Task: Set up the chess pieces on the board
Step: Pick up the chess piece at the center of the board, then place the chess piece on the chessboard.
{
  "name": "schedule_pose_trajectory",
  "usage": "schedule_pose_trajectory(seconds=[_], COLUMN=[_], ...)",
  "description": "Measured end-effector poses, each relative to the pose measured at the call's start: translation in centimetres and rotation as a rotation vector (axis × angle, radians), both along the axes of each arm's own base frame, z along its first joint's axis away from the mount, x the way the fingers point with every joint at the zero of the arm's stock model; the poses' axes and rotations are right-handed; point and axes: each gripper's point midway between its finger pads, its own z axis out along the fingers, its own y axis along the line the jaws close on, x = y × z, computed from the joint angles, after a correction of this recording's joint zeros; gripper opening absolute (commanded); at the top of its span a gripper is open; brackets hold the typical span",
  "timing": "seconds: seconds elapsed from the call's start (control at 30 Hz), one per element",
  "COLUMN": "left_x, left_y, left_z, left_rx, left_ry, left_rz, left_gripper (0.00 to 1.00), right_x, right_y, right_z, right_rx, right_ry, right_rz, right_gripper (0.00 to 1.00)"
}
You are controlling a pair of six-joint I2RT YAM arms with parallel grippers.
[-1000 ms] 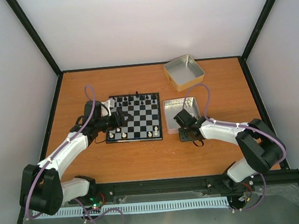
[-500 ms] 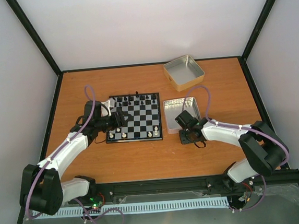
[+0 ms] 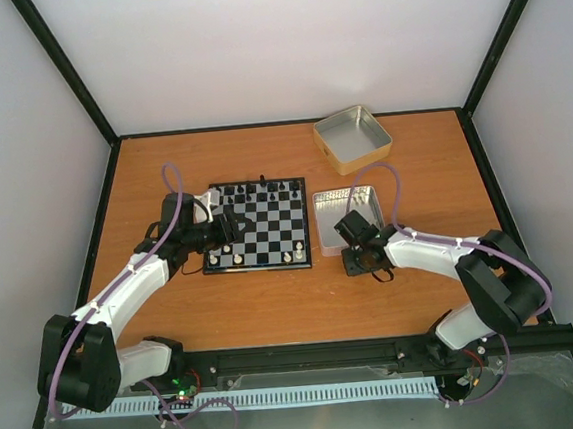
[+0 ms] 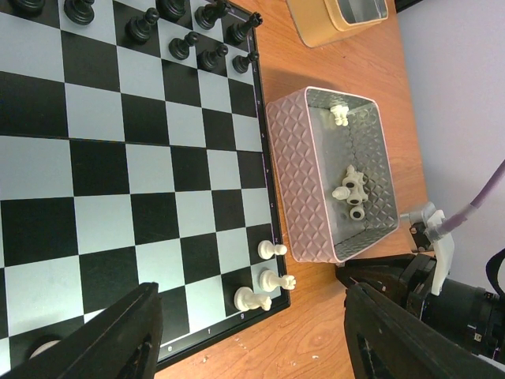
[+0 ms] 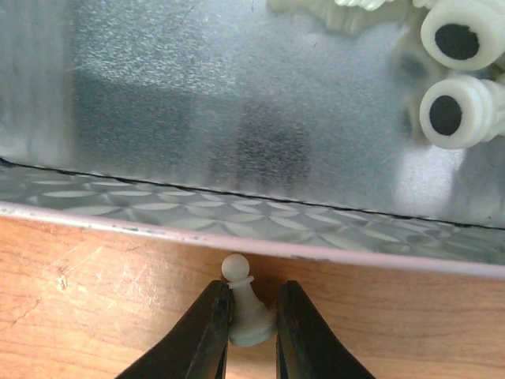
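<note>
right gripper (image 5: 252,316) pinched a cream pawn (image 5: 237,272) on the table (image 5: 95,276)
the pawn lay on its side just outside the patterned tin (image 5: 237,205), which held more white pieces (image 5: 461,75). the left gripper (image 4: 251,316) hung over the board (image 4: 102,166), jaws spread and empty, with black pieces (image 4: 189,43) lining the far edge.

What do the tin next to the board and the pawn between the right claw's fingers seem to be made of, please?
The tin: thin sheet metal, it seems; silvery floor with hazy reflections, diamond-embossed wall. The pawn: probably moulded plastic; cream, smooth, with a soft sheen, though resin cannot be excluded.
</note>
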Motion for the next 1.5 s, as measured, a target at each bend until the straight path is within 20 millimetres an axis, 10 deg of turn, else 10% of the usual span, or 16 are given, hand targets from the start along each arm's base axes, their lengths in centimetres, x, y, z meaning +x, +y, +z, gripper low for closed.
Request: schedule_pose_trajectory(seconds=[0.3,0.63,0.83,1.5], left_x=[-0.5,-3.3,-5.7,-7.5], left_y=[-0.6,-4.0,-6.6,-9.0], left_z=[0.4,4.1,5.4,5.5], left_rx=[-0.034,-0.242,-0.366,-0.482], left_ry=[0.004,-0.035,0.042,0.225], left_rz=[-0.039,-0.254,-0.390,-0.484], left_gripper=[0.69,0.77,0.69,0.24], right_x=[-0.2,-0.5,-2.3,-3.0], right_y=[2.0,12.5,15.6,16.9], right_z=[1.8,13.5,18.4,18.1], right_rx=[0.128,0.773,1.013,1.030], right_ry=[-0.033,-0.198,-0.232,-0.185], right_rz=[0.061,0.380,0.570,0.685], right_gripper=[0.14,0.15,0.15,0.15])
